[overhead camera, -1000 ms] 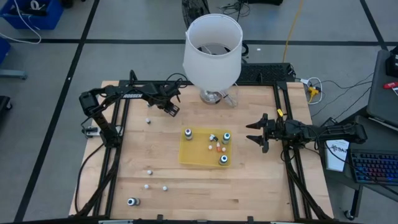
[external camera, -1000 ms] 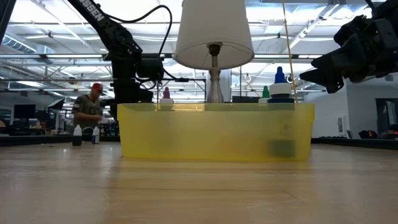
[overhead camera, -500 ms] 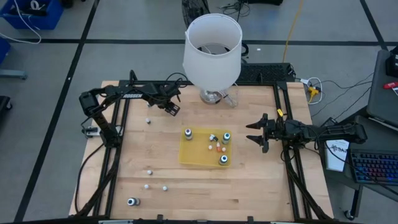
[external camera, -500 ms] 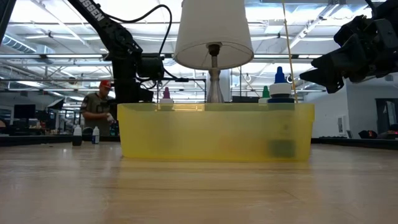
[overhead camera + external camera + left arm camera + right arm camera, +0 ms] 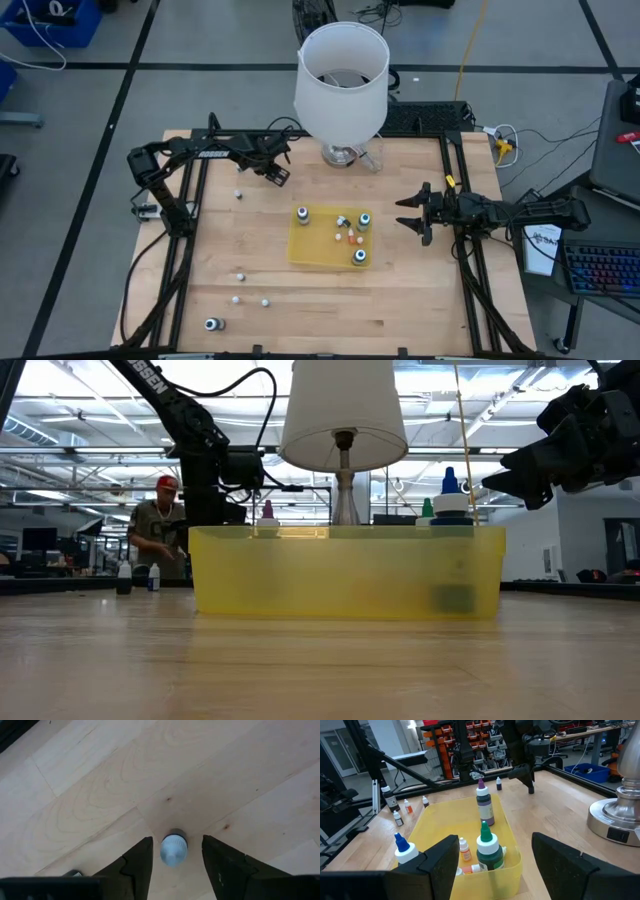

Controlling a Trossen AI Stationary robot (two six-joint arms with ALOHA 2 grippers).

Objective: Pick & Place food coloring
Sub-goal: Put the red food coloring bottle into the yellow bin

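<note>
Whitish bottle: you are looking at one food coloring bottle standing upright on the wood table, directly between the left gripper fingers, gaps showing on both sides.
Left gripper state: it is standing partly open and gripping nothing.
Step in hand: you are holding still over this bottle. Judgement: centre it between the pads and close gently, since so small a bottle may tip or squirt out.
Destination: the yellow tray is sitting well apart from the left gripper, already holding several bottles.
Right gripper: it is waiting partly open, empty, just beside the tray.
Change: both arms are staying where they were a second ago; only a person in the background has moved.
</note>
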